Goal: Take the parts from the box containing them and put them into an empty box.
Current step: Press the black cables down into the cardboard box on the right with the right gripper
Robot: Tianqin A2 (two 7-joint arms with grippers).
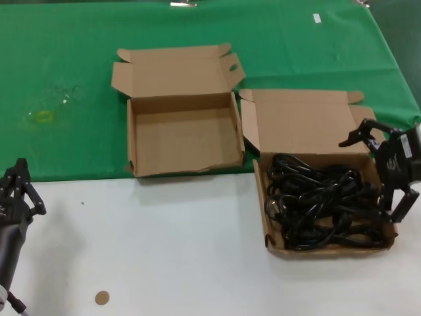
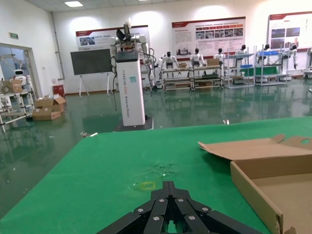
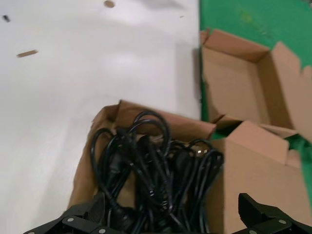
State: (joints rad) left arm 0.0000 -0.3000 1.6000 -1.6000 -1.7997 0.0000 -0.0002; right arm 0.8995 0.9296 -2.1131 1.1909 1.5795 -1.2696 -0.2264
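Note:
The parts [image 1: 322,209] are a tangle of black power cables filling the box containing them [image 1: 271,230], on the right of the head view. In the right wrist view the same cables [image 3: 156,180] lie right under the camera. My right gripper [image 1: 381,172] hovers at that box's right edge, fingers spread wide and holding nothing. The empty box [image 1: 135,155] stands open to the left, its lid flap showing an oval hole. My left gripper [image 1: 18,185] is parked low at the near left, fingers shut together, far from both boxes.
A green cloth [image 1: 66,79] covers the far half of the table and the near half is white [image 1: 164,250]. A small brown disc [image 1: 101,297] lies near the front edge. A yellowish mark [image 1: 43,116] sits on the cloth at the left.

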